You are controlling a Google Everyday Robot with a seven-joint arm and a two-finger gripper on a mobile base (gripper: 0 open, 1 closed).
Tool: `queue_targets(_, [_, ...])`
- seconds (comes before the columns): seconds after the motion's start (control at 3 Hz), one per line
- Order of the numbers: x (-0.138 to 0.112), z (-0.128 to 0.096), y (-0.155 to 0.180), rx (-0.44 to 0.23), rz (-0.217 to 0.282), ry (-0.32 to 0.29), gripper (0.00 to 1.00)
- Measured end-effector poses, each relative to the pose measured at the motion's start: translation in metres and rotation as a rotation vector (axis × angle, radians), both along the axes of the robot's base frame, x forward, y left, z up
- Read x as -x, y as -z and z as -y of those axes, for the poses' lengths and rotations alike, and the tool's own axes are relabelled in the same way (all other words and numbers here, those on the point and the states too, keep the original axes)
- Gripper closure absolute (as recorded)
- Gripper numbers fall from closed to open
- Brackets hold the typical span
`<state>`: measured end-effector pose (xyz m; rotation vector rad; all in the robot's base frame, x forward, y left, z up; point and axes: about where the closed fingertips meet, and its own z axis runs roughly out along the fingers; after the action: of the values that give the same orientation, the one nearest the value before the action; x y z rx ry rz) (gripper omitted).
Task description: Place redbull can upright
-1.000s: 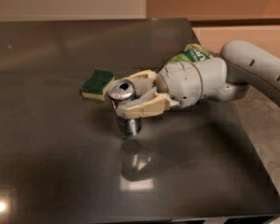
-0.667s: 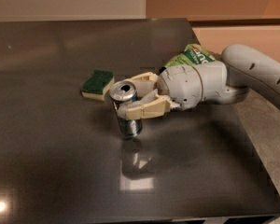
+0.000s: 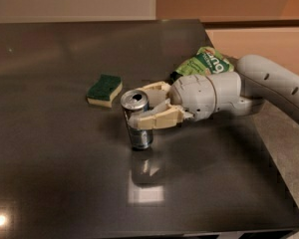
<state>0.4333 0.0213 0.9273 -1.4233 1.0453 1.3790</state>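
Observation:
The redbull can (image 3: 137,126) stands upright on the dark table (image 3: 50,158), its silver pull-tab top facing up and its base touching the surface. My gripper (image 3: 143,105) reaches in from the right at the can's upper half. One cream finger (image 3: 157,119) lies against the can's front side and the other (image 3: 157,87) sits behind it. The fingers are opening around the can.
A green and yellow sponge (image 3: 104,89) lies just left of and behind the can. A green snack bag (image 3: 207,61) lies behind my arm (image 3: 269,81). The table's right edge (image 3: 269,158) runs close under the arm. Its front edge is at the bottom.
The can and the gripper sit very slightly lower than before, with the can's base now on the table. The grip is now opening.

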Motion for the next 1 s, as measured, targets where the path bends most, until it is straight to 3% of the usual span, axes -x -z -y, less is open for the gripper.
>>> queue_targets(0.67, [-0.006, 0.0011, 0.0092, -0.001, -0.023, -0.013, 0.12])
queue_targets(1.0, [-0.0054, -0.0007, 0.0085, -0.001, -0.021, -0.016, 0.0])
